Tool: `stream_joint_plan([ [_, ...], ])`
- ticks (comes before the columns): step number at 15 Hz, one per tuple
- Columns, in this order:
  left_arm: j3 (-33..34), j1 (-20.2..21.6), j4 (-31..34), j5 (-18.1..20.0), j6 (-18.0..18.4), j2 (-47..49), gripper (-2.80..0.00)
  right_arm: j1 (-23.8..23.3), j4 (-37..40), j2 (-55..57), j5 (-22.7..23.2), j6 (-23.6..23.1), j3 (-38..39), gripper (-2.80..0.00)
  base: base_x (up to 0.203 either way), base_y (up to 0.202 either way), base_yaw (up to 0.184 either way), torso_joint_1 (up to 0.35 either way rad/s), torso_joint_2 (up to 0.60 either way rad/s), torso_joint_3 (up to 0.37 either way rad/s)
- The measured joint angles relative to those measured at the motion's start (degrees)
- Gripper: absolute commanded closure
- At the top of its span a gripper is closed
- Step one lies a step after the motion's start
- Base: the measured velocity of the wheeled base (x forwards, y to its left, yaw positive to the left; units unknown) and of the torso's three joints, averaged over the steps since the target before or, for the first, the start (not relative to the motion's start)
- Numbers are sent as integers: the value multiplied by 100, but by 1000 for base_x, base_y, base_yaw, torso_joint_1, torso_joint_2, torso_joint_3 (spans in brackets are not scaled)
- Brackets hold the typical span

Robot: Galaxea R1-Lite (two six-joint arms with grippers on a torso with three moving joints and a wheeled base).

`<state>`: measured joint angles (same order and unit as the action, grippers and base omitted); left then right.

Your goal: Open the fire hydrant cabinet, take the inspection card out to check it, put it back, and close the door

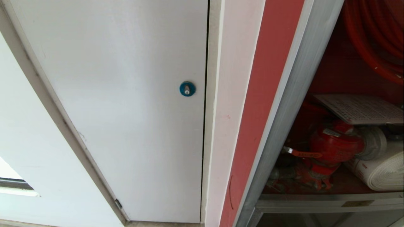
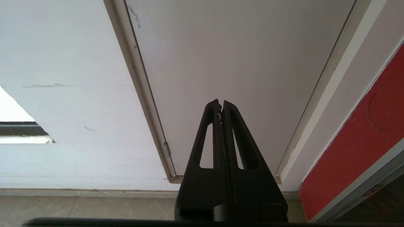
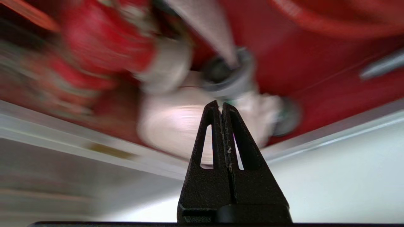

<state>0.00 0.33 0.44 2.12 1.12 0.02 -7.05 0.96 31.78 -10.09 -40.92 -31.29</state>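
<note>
The fire hydrant cabinet (image 1: 268, 94) stands open at the right of the head view, its red side and silver frame showing. Inside, the white inspection card (image 1: 363, 108) lies flat on top of the red valve (image 1: 334, 146), beside the white rolled hose (image 1: 382, 168) and below the red hose reel (image 1: 375, 34). The door is out of view. My right gripper (image 3: 221, 105) is shut and empty, pointing into the cabinet (image 3: 331, 78) at the rolled hose (image 3: 170, 126). My left gripper (image 2: 220, 104) is shut and empty, facing the white panel.
A plain white panel (image 1: 120, 104) with a round blue lock (image 1: 187, 89) fills the left of the head view; a white pillar (image 1: 227, 110) separates it from the cabinet. The silver sill (image 1: 328, 201) runs under the opening. Tiled floor (image 2: 94, 208) lies below.
</note>
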Motion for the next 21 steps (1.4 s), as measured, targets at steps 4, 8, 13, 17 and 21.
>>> stream_joint_plan([
  [4, 0, -2, 2, -1, 2, 0, 0, 168, -15, -660, 479, 1567, 490, 0, 0, 0, 0, 0, 0, 0],
  [8, 0, 0, 0, 0, 0, 0, 0, 256, -18, -1241, 723, 2236, 789, 0, 0, 0, 0, 0, 0, 0],
  [13, 0, 0, -2, -1, 3, 0, 0, 335, -31, -1621, 984, 3509, 944, 0, 0, 0, 0, 0, 0, 0],
  [17, 0, -2, 0, -1, 2, 0, 0, 589, -24, -2053, 1030, 3710, 1389, 0, 0, 0, 0, 0, 0, 0],
  [21, 0, 0, 0, -1, 2, 0, 0, 637, -33, -2580, 1047, 3992, 1966, 0, 0, 0, 0, 0, 0, 0],
])
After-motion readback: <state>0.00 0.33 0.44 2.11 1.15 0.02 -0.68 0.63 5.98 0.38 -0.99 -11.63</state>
